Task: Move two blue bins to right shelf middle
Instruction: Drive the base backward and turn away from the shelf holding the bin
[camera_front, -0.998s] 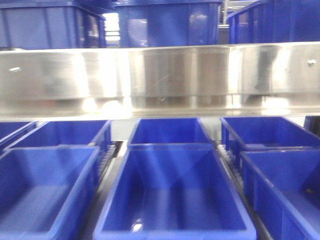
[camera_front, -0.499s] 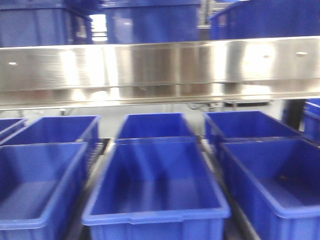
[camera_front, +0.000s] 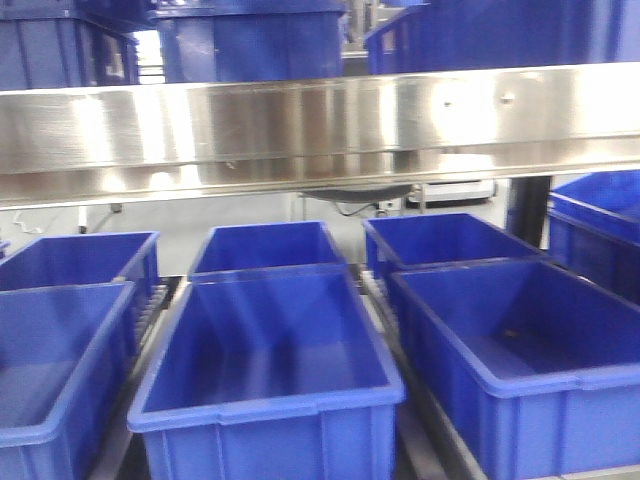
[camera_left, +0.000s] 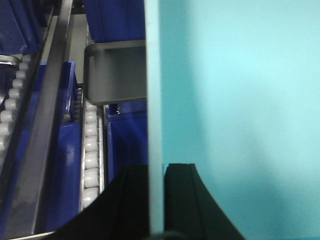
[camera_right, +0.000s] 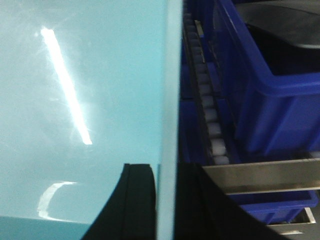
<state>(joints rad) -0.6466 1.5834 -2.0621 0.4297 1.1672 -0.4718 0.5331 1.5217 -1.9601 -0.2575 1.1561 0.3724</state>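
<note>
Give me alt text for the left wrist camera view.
The wall of a pale aqua-blue plastic bin fills the right half, the left gripper straddling its rim with black jaws. Left, deep blue plastic bins flank white rollers.

Royal-blue bins (camera_front: 265, 365) stand in rows on the roller shelf (camera_left: 90, 155).

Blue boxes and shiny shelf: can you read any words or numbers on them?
None: no words, numbers or signs show in any view.
Deep blue bins: plain.
Steel shelf rail: only glare.
Pale aqua bin wall, left wrist view: blank.
Pale aqua bin wall, right wrist view: blank.
</note>
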